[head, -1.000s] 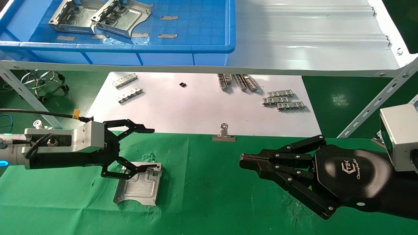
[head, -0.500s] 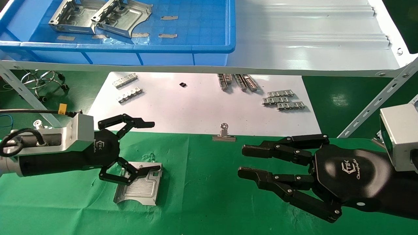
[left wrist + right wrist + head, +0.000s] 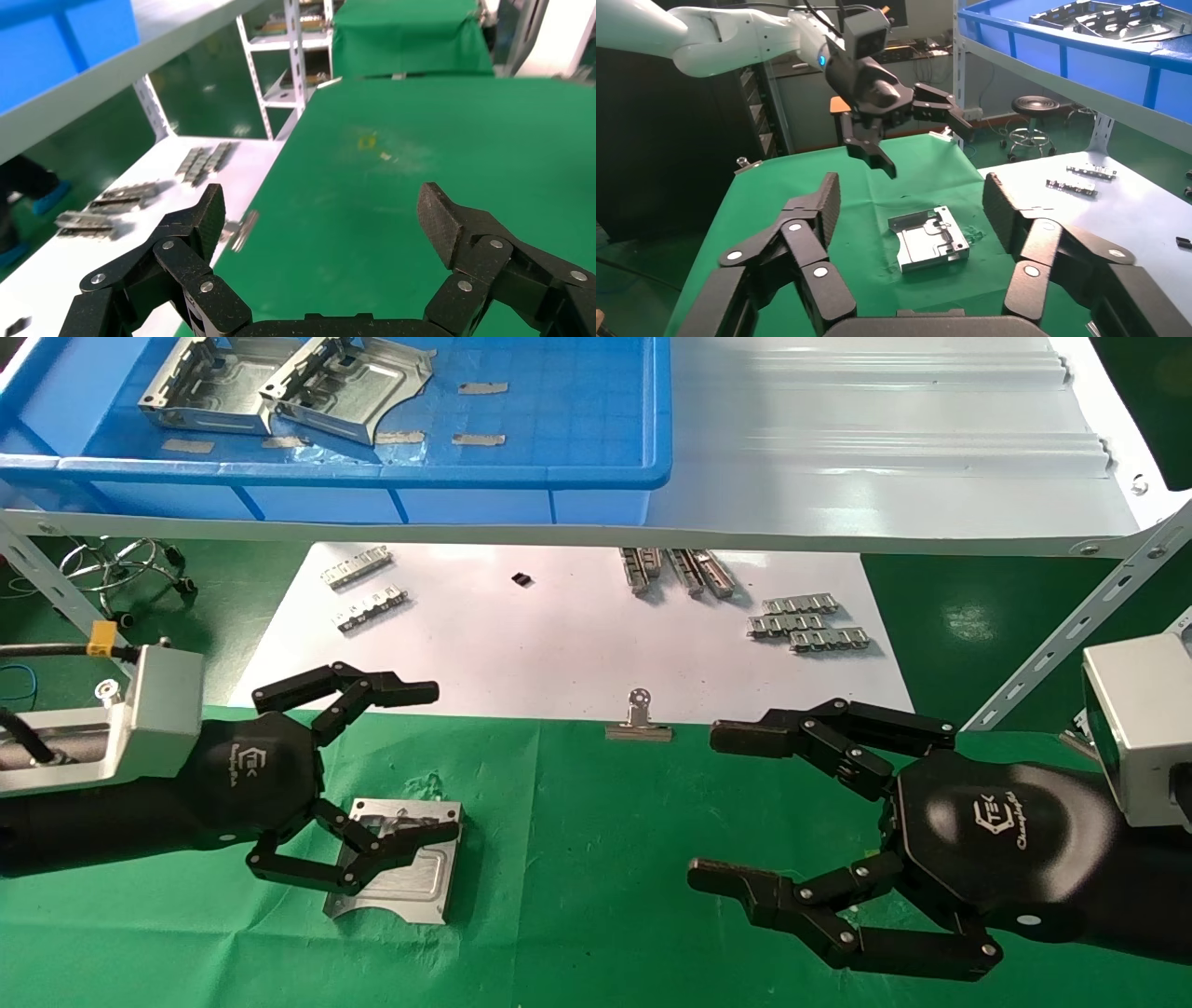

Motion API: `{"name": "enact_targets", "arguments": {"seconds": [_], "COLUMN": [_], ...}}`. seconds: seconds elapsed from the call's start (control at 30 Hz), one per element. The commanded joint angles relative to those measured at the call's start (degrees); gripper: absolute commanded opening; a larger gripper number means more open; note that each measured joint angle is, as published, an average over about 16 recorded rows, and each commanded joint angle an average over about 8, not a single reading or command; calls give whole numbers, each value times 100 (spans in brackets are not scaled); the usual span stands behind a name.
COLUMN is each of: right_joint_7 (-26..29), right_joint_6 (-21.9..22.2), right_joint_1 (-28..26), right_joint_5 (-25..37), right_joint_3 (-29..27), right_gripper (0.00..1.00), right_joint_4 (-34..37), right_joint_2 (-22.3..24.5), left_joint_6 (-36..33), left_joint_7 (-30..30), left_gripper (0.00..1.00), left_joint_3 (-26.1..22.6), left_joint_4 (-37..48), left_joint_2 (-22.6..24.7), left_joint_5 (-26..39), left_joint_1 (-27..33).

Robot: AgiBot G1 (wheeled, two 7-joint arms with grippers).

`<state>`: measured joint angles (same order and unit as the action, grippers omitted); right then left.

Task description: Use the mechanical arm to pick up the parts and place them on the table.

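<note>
One silver part (image 3: 396, 877) lies flat on the green cloth table (image 3: 596, 859); it also shows in the right wrist view (image 3: 932, 237). Two more parts (image 3: 209, 379) (image 3: 358, 388) lie in the blue tray (image 3: 372, 472) on the shelf. My left gripper (image 3: 440, 761) is open and empty. In the right wrist view it (image 3: 926, 149) hangs above the cloth behind the part, clear of it. My right gripper (image 3: 710, 807) is open wide and empty, to the right of the part, pointing at it across the cloth.
A white paper sheet (image 3: 559, 645) beyond the cloth carries small toothed strips (image 3: 808, 624), with a binder clip (image 3: 639, 721) at its near edge. A white shelf (image 3: 885, 449) overhangs the back. A metal stool (image 3: 121, 570) stands at far left.
My right gripper went from shut to wide open. My left gripper, open throughout, rolled its wrist and drew back to the left.
</note>
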<state>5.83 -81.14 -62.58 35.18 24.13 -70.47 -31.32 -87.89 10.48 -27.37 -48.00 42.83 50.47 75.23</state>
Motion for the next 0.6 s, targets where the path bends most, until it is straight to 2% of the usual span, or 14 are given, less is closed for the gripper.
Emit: {"name": "enact_targets", "arguments": {"seconds": [0.03,0.6], "right_joint_7": [0,0], "right_joint_6": [0,0], "right_joint_1": [0,0], "right_joint_5": [0,0], "right_joint_3": [0,0], "right_gripper": [100,100], "right_joint_4": [0,0], "right_joint_2": [0,0], "left_joint_6": [20,191], "left_joint_7": [-196,-1848], "left_gripper": [100,100], "left_joint_3": [105,988], "left_joint_4": [-236,-2227], "left_joint_2": [-72,-680], "left_joint_5": [-79,-750], "left_joint_1": [-126,-1190]}}
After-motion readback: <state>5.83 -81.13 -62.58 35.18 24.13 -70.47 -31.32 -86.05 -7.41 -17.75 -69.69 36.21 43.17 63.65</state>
